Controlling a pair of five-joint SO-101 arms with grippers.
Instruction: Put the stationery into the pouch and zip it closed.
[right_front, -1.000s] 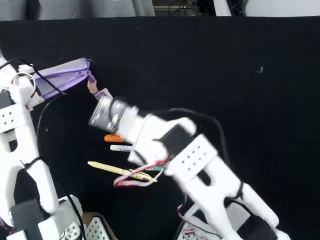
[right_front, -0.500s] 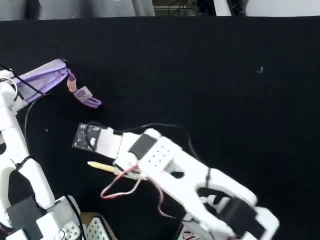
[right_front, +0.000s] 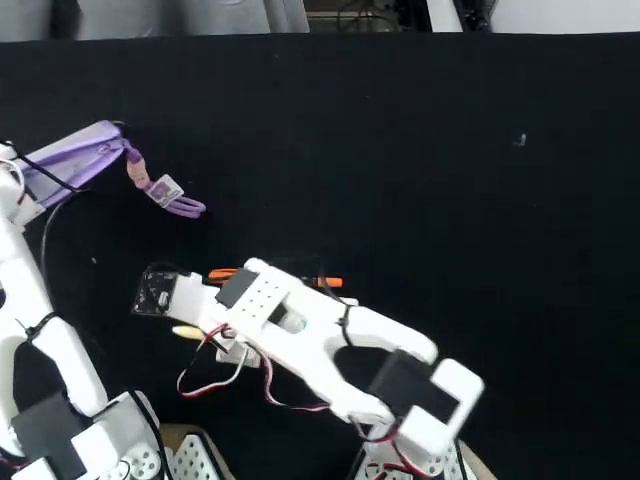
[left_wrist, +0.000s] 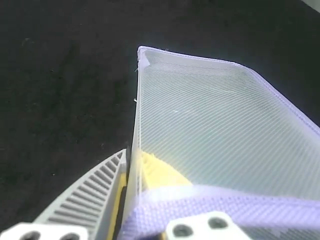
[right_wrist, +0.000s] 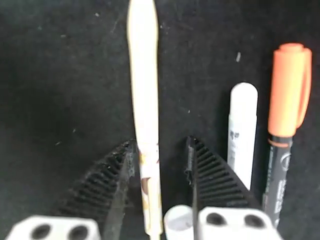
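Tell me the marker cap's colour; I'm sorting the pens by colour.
The marker cap is orange, clearest in the right wrist view.

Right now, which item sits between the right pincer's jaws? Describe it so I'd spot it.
On the black table, look under the right pincer. Of three items side by side, it is the cream stick between the open jaws; the white pen and orange-capped marker lie outside them.

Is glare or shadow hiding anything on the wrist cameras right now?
Right wrist view: even light, no glare; the pencil, white pen and orange marker stand out on the black cloth. Left wrist view: the pouch is brightly lit, yet its mesh lines show.
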